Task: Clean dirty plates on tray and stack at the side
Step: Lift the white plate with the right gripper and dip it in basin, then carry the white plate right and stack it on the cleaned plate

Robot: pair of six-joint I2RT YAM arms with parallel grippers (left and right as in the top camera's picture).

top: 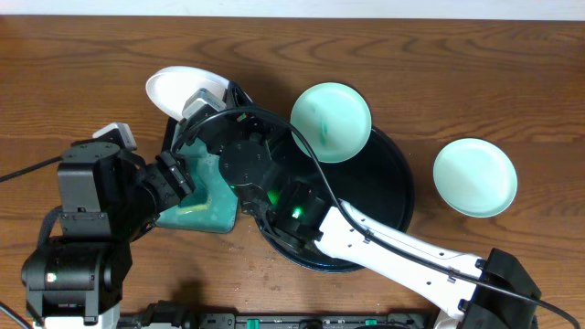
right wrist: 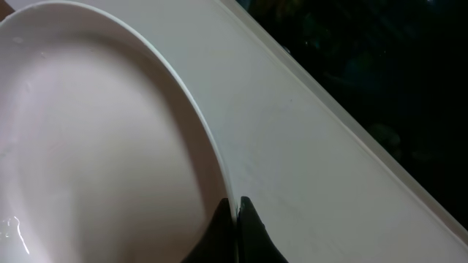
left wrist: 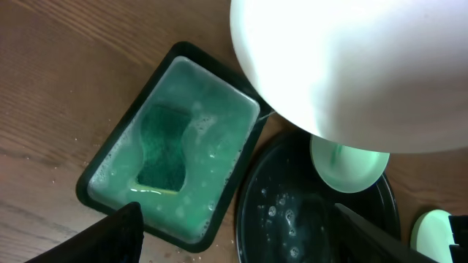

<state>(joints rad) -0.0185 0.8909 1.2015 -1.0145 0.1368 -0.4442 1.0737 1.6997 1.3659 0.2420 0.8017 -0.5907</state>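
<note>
My right gripper point(top: 203, 102) is shut on the rim of a clean-looking white plate point(top: 178, 89) and holds it in the air above the back left of the table. The right wrist view shows the fingertips point(right wrist: 235, 208) pinching that rim point(right wrist: 88, 146). The plate also fills the top of the left wrist view point(left wrist: 351, 66). A teal-smeared plate point(top: 331, 122) rests on the back rim of the round black tray point(top: 398, 196). Another teal-tinted plate point(top: 474, 176) lies on the table to the right of the tray. My left gripper point(left wrist: 238, 223) is open and empty, over the sponge dish.
A rectangular black-rimmed dish point(left wrist: 110, 157) of teal liquid holds a green sponge point(left wrist: 161, 146), just left of the wet tray point(left wrist: 292, 212). In the overhead view the dish point(top: 206, 219) is partly under both arms. The right arm crosses the tray.
</note>
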